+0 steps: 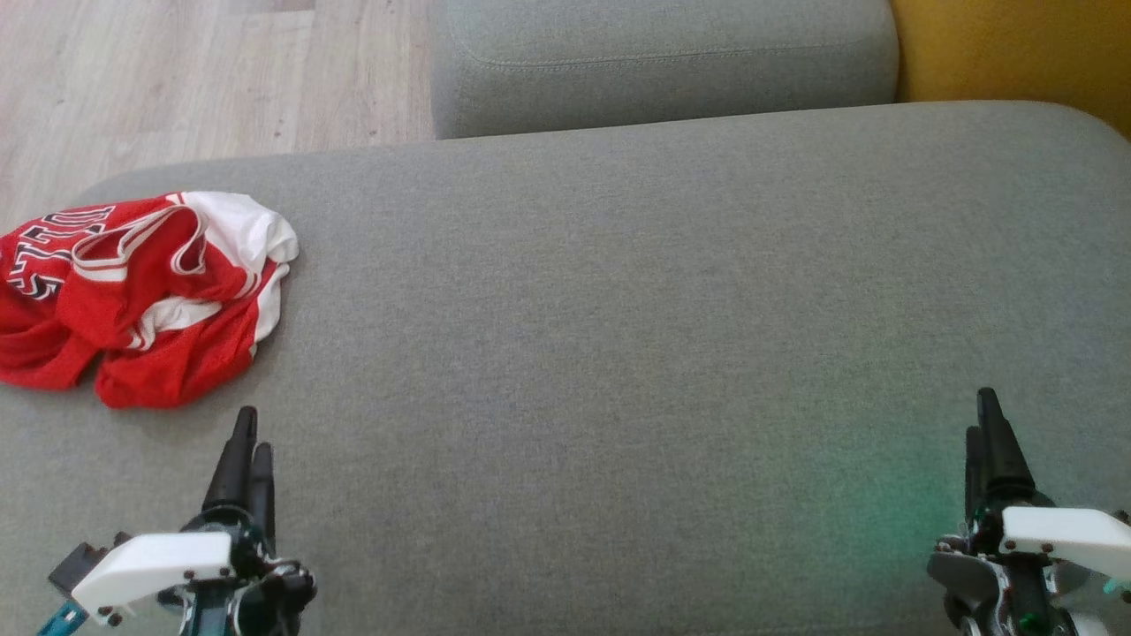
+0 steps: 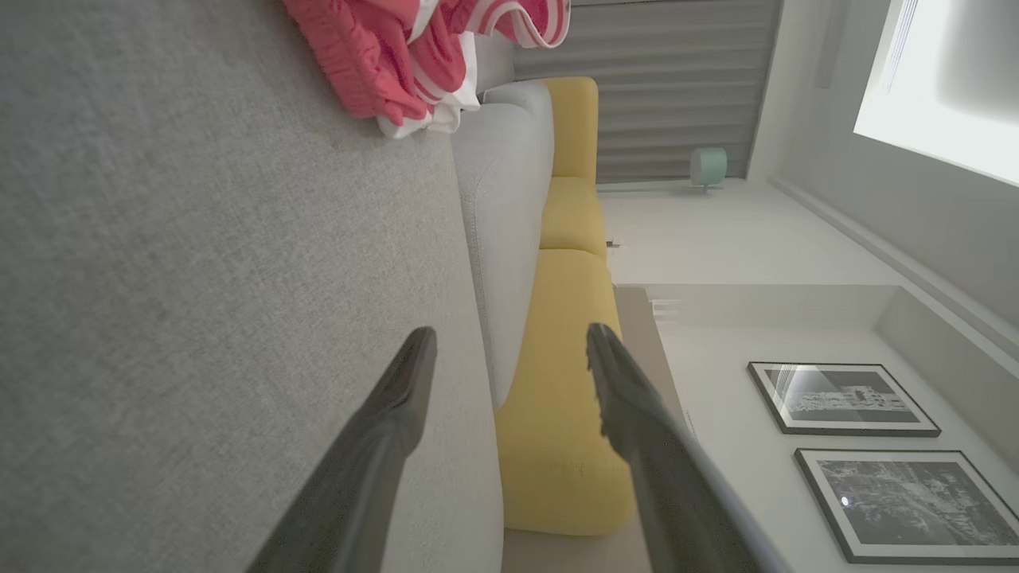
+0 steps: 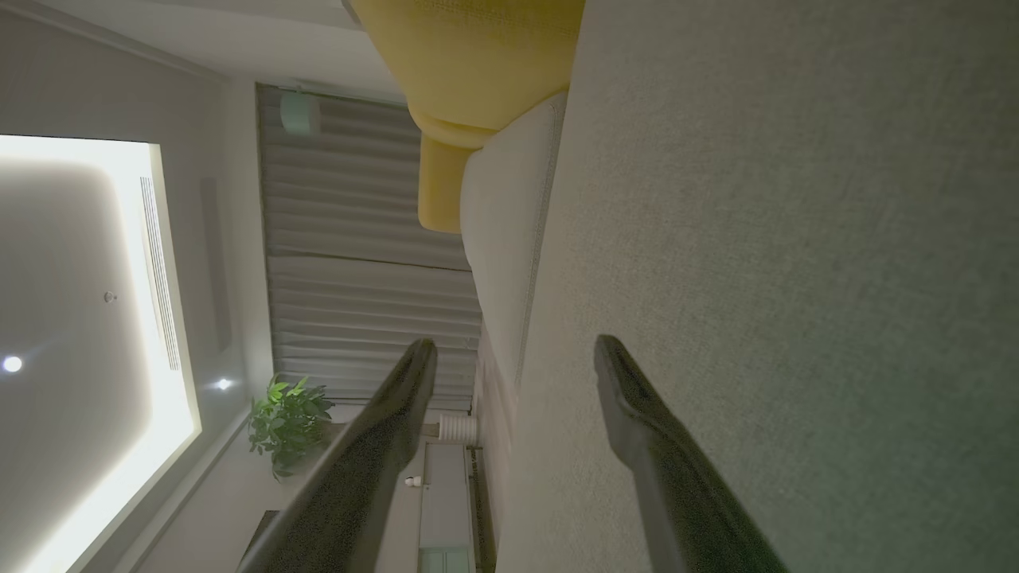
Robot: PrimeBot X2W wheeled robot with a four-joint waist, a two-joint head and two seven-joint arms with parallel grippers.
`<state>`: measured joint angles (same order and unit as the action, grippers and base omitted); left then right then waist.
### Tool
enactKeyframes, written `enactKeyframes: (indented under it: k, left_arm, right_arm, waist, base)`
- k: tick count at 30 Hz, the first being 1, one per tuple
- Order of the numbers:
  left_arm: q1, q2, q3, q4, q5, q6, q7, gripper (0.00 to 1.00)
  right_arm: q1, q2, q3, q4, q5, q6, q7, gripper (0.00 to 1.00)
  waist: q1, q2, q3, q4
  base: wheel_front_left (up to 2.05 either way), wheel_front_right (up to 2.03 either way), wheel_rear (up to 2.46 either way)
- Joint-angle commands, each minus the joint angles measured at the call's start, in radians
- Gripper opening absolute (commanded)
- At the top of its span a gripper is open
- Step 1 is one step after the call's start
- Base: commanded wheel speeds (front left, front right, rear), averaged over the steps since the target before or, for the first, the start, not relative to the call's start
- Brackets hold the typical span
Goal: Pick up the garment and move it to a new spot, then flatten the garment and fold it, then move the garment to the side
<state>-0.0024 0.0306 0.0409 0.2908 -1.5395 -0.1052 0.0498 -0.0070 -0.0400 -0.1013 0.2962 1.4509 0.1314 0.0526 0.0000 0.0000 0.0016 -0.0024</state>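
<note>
Nearest, two grippers, left gripper (image 1: 250,433) and right gripper (image 1: 981,411), hover with fingers spread and empty over one grey sofa seat (image 1: 618,309). One crumpled red-and-white garment (image 1: 141,300) lies on the seat's left end, just beyond the left gripper. Farther back sits one grey cushion (image 1: 663,62).

A wide grey woven-fabric sofa cushion (image 1: 618,336) with rounded corners stretches across the head view. One crumpled red-and-white jersey with black lettering (image 1: 141,300) lies directly on it, bunched near its far left corner.
</note>
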Motion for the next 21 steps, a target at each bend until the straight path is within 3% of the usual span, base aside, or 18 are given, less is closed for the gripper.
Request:
enactKeyframes:
  k: [1, 21]
  left_arm:
    - [-0.03, 0.011, -0.002, -0.043, 0.029, 0.004, -0.01, 1.0]
    - [-0.017, 0.02, -0.044, -0.057, 0.356, 0.047, -0.069, 1.0]
  right_arm:
    - [-0.023, -0.006, 0.01, -0.046, -0.038, 0.0, -0.011, 1.0]
    - [-0.017, -0.018, 0.06, -0.112, -0.416, 0.0, -0.07, 1.0]
  waist:
    - [0.0, 0.0, 0.0, 0.0]
    - [0.0, 0.0, -0.004, -0.002]
  base:
    - [0.0, 0.0, 0.0]
    - [0.0, 0.0, 0.0]
